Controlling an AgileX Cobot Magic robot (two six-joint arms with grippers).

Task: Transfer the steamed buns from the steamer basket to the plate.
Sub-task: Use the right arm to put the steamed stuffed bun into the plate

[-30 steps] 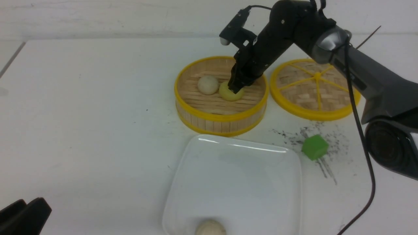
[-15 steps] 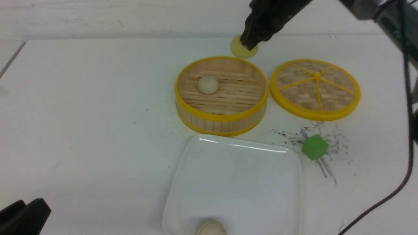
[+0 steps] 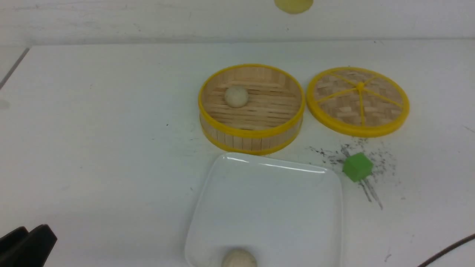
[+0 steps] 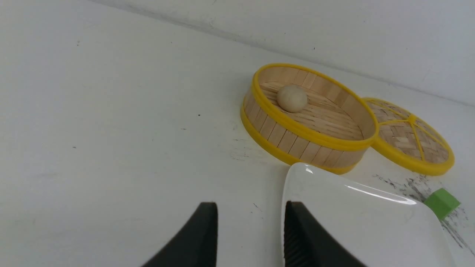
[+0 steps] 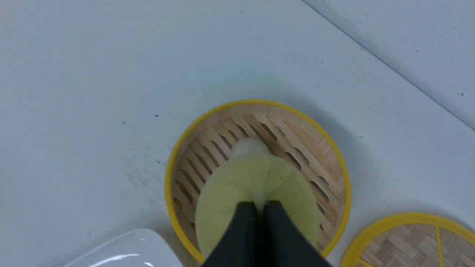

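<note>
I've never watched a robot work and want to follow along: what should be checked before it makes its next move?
1. Yellow bun gripped by the right gripper: ok, pinched between its fingertips.
2. Yellow bun lifted clear of the steamer basket: ok, it is up in the air.
3. Room on the plate: ok, much of its surface is bare, with one bun near the robot's side.
4. Basket emptied of buns: not ok, one beige bun is in it.
5. Left gripper free: ok, open with nothing between its fingers.
6. Grip firm enough for the trip: cannot tell.
</note>
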